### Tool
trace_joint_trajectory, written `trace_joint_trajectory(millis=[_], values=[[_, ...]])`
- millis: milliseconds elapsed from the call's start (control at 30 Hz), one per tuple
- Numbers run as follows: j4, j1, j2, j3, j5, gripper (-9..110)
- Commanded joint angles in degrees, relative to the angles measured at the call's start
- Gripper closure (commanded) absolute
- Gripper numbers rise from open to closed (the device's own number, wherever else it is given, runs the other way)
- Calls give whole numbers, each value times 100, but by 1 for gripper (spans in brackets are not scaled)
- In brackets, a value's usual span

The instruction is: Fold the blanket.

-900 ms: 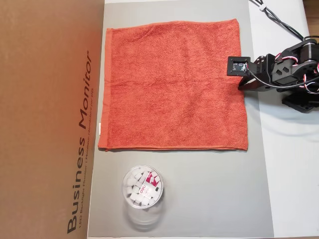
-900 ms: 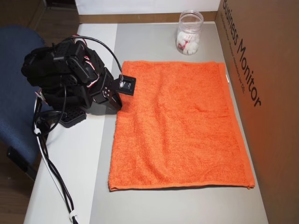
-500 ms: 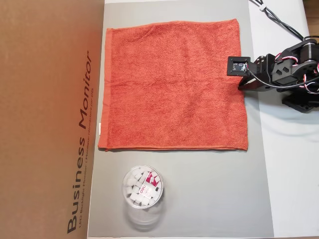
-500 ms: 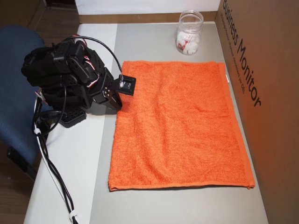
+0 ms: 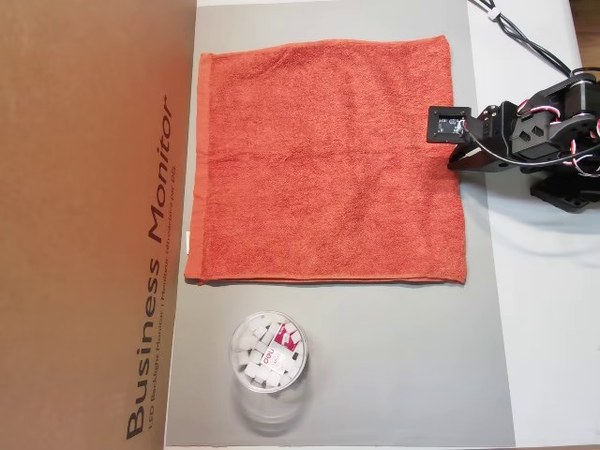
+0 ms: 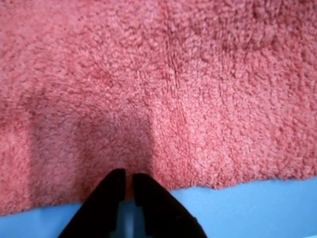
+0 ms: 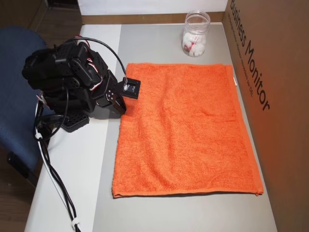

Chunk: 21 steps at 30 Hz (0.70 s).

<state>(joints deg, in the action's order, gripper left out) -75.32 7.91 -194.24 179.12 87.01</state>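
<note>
Black gripper (image 6: 128,179) fingers were seen pressed nearly together at the near edge of the blanket (image 6: 163,89) in the wrist view, with only a thin gap and no cloth seen between them. The blanket (image 5: 328,159) was laid out flat on the grey mat (image 5: 394,356), with its small white tag (image 5: 187,241) on the side far from the arm. It was judged that no fold had been made yet and that the edge was only being reached for. Next, the fingers would need to be opened and the hem pinched. A clear cup (image 5: 267,352) was stood well apart from the blanket, and a big brown box (image 5: 94,225) was set along its far side.
</note>
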Motion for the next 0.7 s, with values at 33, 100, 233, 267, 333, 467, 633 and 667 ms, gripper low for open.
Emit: trace_joint_trajectory(millis=[33,100,233,267,333,467,633,667], values=[[-26,9,-35,44,-44,102],[-26,9,-35,44,-44,102],[-26,9,-35,44,-44,102],[-26,9,-35,44,-44,102],[-26,-53,-35,44,-44,102],[-26,-70,-35,44,-44,102],[-26,-62,-35,44,-44,102],[-26,-26,-35,44,-44,102]])
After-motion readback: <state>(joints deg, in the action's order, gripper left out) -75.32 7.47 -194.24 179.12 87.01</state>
